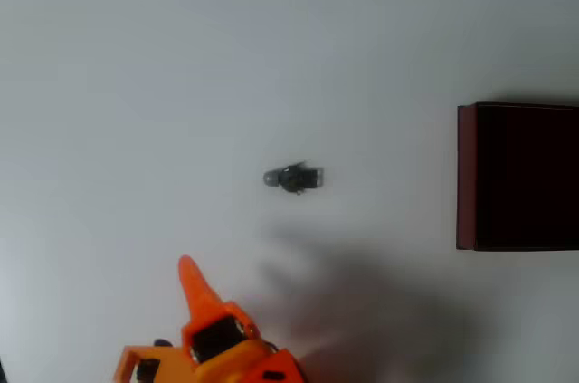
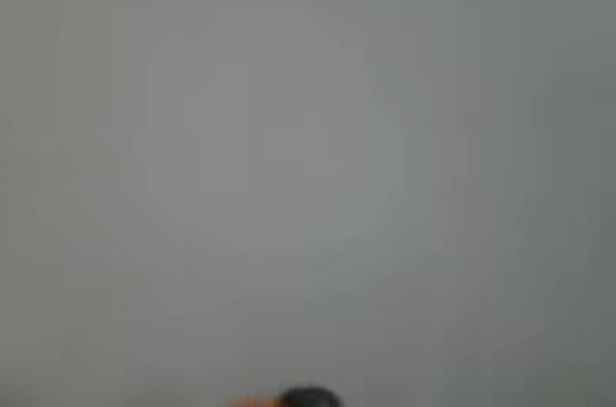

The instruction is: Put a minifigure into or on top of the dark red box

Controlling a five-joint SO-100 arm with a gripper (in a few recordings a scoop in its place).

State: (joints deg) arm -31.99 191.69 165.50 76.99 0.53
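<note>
A plain white surface (image 1: 136, 57) carries a large rectangular dark red box (image 1: 466, 175) with maroon walls and a nearly black interior, set against the surface's right edge in the overhead view. The orange plastic robot arm (image 1: 226, 347) enters at the bottom edge, its hand (image 1: 188, 276) tapering to a single visible orange tip; whether the fingers are apart or together cannot be told. A tiny dark grey-black minifigure (image 1: 294, 177) with a lighter grey rounded head lies on its side near the middle of the surface, head toward the left, well apart from both hand and box. The pickup appears not yet begun. To do it well, the hand would likely need to travel up and right, open over the torso and close across the figure's narrow width. No brand, label or writing can be read.
</note>
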